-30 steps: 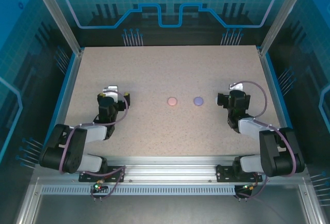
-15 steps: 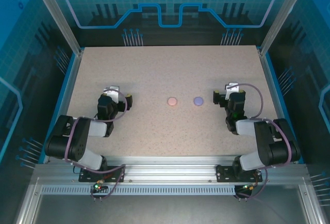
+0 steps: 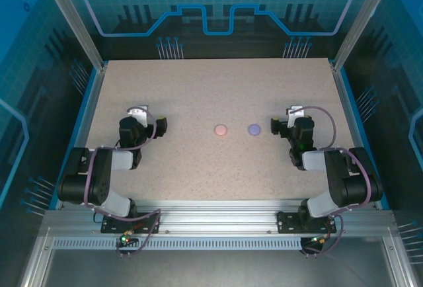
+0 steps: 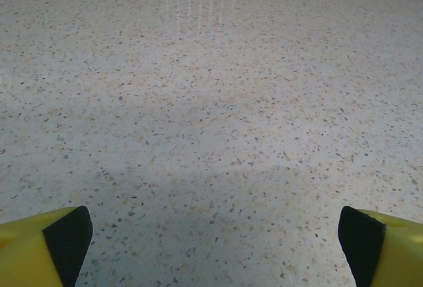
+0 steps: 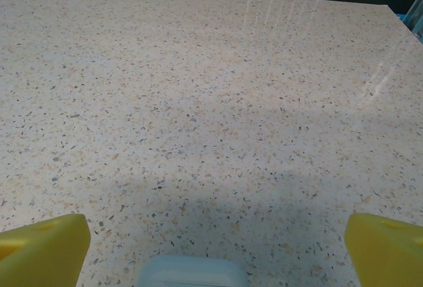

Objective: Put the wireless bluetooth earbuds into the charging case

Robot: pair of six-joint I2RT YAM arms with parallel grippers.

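both grippers were seen spread wide with nothing held. the left gripper (image 3: 143, 122) was set low over bare speckled table (image 3: 211, 82), and the right gripper (image 3: 292, 122) was also low, over a pale rounded thing. a pink case (image 3: 220, 129) and a purple case (image 3: 254, 129), small round discs, were laid side by side near the table's middle, between the two grippers, with the purple one nearer the right gripper.

the earbuds were judged to be very light, hard and glossy, likely to slip or flick away under such wide pads. a gentle pinch across the stem would probably serve best. the cases would likely slide if nudged.

the earbuds were too tiny to be made out, so their place could not be told, nor whether the discs were open. a pale rounded thing (image 5: 190, 270) was cut off at the bottom edge of the right wrist view, between the fingers, and could not be identified.
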